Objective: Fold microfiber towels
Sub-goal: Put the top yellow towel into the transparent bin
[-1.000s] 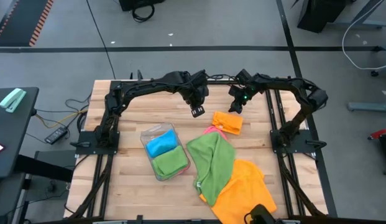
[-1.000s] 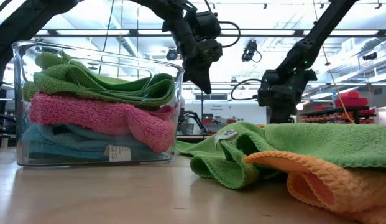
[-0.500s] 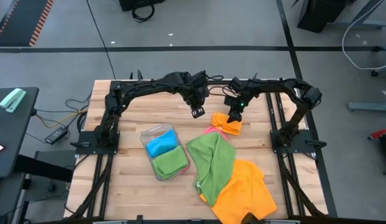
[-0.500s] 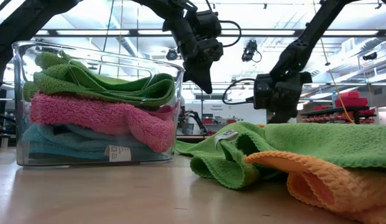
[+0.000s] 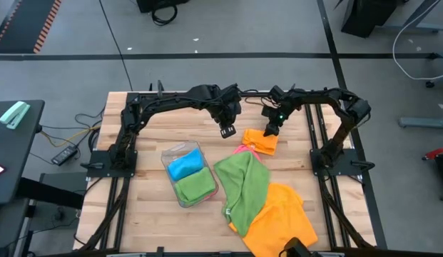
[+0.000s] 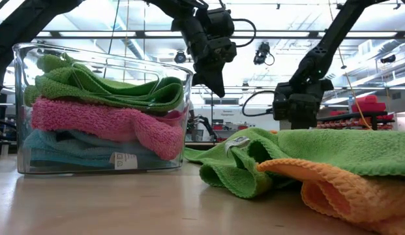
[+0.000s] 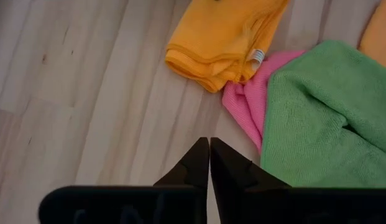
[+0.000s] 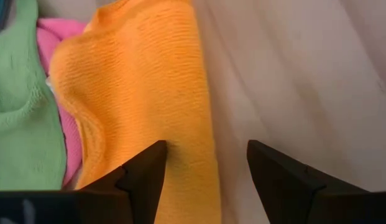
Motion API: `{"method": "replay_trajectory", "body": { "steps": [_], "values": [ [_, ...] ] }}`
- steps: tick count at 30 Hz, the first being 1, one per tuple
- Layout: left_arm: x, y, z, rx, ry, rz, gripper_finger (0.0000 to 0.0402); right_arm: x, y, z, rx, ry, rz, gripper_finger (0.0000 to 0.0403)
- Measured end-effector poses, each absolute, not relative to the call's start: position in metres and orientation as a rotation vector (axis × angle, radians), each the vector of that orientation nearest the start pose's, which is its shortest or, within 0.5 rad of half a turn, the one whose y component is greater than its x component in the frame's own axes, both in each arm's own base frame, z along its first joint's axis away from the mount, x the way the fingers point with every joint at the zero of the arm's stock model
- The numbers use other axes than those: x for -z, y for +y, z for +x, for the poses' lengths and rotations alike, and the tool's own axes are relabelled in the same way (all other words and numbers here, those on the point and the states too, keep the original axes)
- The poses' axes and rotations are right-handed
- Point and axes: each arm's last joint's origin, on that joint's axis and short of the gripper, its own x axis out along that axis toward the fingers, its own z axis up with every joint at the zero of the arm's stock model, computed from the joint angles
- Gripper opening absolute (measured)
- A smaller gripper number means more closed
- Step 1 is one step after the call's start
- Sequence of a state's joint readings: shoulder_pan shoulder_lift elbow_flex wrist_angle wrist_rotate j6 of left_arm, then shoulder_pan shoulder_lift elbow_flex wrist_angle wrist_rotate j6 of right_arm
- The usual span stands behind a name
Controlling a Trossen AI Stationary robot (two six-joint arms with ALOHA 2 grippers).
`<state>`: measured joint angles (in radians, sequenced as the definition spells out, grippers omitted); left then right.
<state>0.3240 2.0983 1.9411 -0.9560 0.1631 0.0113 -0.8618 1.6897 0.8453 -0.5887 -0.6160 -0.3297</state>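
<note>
Wood surface [image 5: 146, 214]: tray [image 5: 186, 173] holds folded towels; 4 loose. Right fingers [image 5: 271, 130] open above folded orange towel [image 5: 262, 140]; left fingers [image 5: 227, 131] closed, empty.

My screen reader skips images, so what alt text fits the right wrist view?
The right hand, open, hangs just above a folded orange towel on the pale wooden table. Pink and green towels lie along the orange one's left side.

Folded towels [image 5: 187, 175] in tray [image 5: 172, 151]
</note>
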Motion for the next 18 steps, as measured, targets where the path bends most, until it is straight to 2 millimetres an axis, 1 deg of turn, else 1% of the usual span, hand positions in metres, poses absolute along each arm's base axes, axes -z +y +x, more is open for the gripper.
{"method": "replay_trajectory", "body": {
  "steps": [3,5,8,10,13,18],
  "values": [
    [-0.266,0.137,0.426,-0.136,1.079,-0.256,0.0019,-0.129,-0.197,0.184,0.036,1.039,0.702,0.0232],
    [-0.266,0.136,0.426,-0.135,1.075,-0.255,0.0014,-0.125,-0.197,0.185,0.020,1.030,0.724,0.0230],
    [-0.267,0.137,0.426,-0.135,1.071,-0.254,0.0011,-0.119,-0.195,0.190,-0.022,1.022,0.779,0.0224],
    [-0.267,0.137,0.426,-0.135,1.072,-0.255,0.0012,-0.121,-0.194,0.194,-0.035,1.019,0.770,0.0221],
    [-0.267,0.135,0.427,-0.131,1.073,-0.253,0.0019,-0.120,-0.191,0.195,-0.085,0.984,0.847,0.0219],
    [-0.267,0.132,0.428,-0.126,1.074,-0.249,0.0026,-0.120,-0.178,0.205,-0.120,1.039,0.827,0.0210]
  ]
}}
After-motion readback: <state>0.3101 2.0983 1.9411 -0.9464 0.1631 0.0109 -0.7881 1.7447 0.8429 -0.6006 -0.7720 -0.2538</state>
